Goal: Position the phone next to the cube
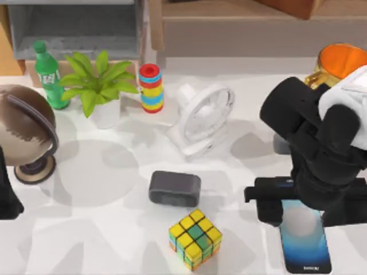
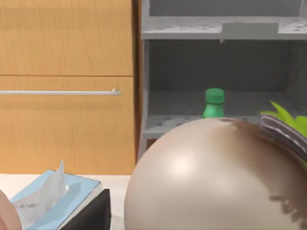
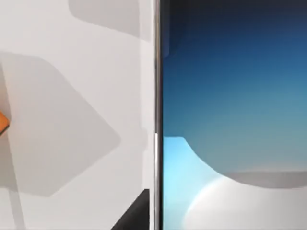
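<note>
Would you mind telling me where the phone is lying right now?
The phone lies flat at the top view's lower right, under the right gripper, apart from the cube on its left.

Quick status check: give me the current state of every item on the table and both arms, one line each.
phone: flat, face up, at the right arm's gripper.
cube: upright, apart from the phone.
dark grey block: resting behind the cube.
fan: tilted back.
green bottle: upright, capped.
globe: upright on stand.
right gripper: over the phone's far end.
left arm: parked at left edge.
</note>
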